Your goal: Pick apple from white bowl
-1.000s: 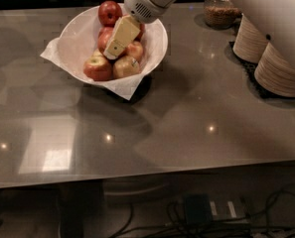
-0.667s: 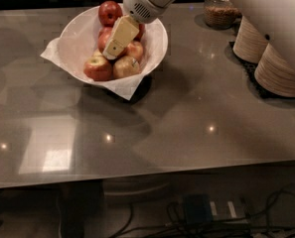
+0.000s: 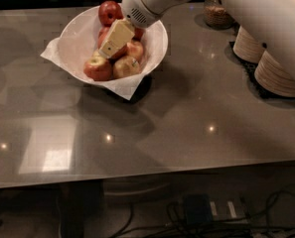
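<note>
Gripper (image 3: 107, 50) in white bowl (image 3: 76, 39), apple (image 3: 135, 49) half-hidden

The white arm (image 3: 256, 19) is spanning the upper right of the view, its broad link running from the right edge up and leftward along the top. The rounded wrist (image 3: 144, 4), ringed with a ribbed collar, is sitting at the top centre and pointing down and to the left. From it the cream-coloured hand (image 3: 109, 47) is angling toward the lower left, its tip lying in the upper left-centre of the view, below and left of the wrist
</note>
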